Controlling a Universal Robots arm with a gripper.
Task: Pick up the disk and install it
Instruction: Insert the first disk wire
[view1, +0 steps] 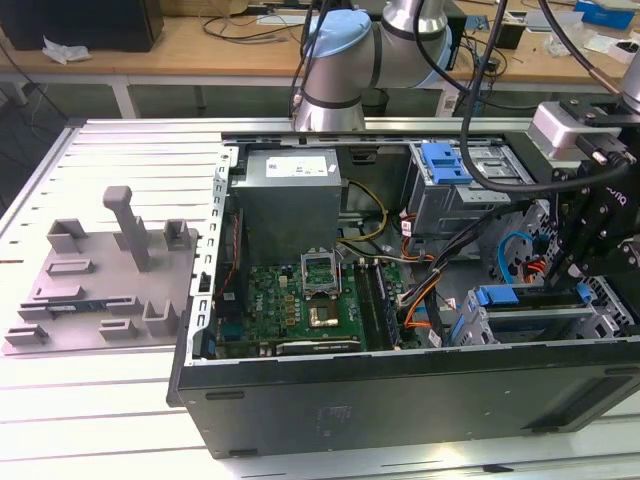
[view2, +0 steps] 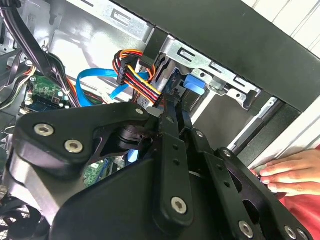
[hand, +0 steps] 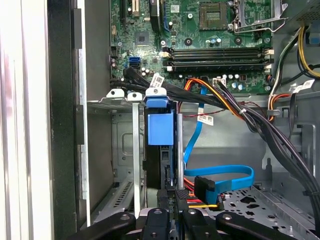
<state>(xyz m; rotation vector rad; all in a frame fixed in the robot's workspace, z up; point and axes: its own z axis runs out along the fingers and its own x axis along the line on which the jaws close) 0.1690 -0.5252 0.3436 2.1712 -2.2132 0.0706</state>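
Observation:
The disk (hand: 160, 129) stands edge-on in the lower drive cage (hand: 135, 165), a dark slab with a blue front between two metal rails. In the exterior view the disk (view1: 497, 296) lies in that cage at the case's right end. My gripper (hand: 171, 197) is at the disk's other end, its fingers (hand: 161, 200) close together and shut on the slab. In the second wrist view the gripper (view2: 176, 107) reaches toward the disk's blue front (view2: 194, 85). In the exterior view the gripper (view1: 578, 283) hangs over the cage.
A bundle of orange, red and black cables (hand: 220, 100) and a blue ribbon cable (hand: 225, 172) run beside the cage. The motherboard (view1: 300, 295) fills the case's middle. A blue bracket (view1: 445, 162) tops the upper cage. A person's hand (view2: 290, 172) rests on the table beside the case.

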